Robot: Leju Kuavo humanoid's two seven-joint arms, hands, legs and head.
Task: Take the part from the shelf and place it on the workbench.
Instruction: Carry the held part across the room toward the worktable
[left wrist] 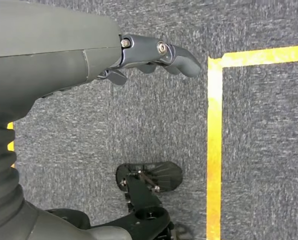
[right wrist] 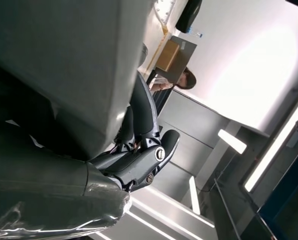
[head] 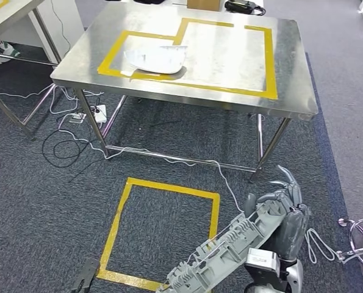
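Currently gripping long grey part (head: 225, 247) in right hand (head: 287, 213), fingers (head: 290, 180) curling over its right end; left hand (left wrist: 155, 55) hanging empty, fingers loosely extended.

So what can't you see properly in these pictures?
- Part: head view, its lower end runs off the bottom edge.
- Right hand: head view, the part hides its grip; right wrist view, the part blocks most of the picture.
- Left hand: left wrist view, its cover hides all but a few fingers.
- White piece on the workbench: too far to identify.
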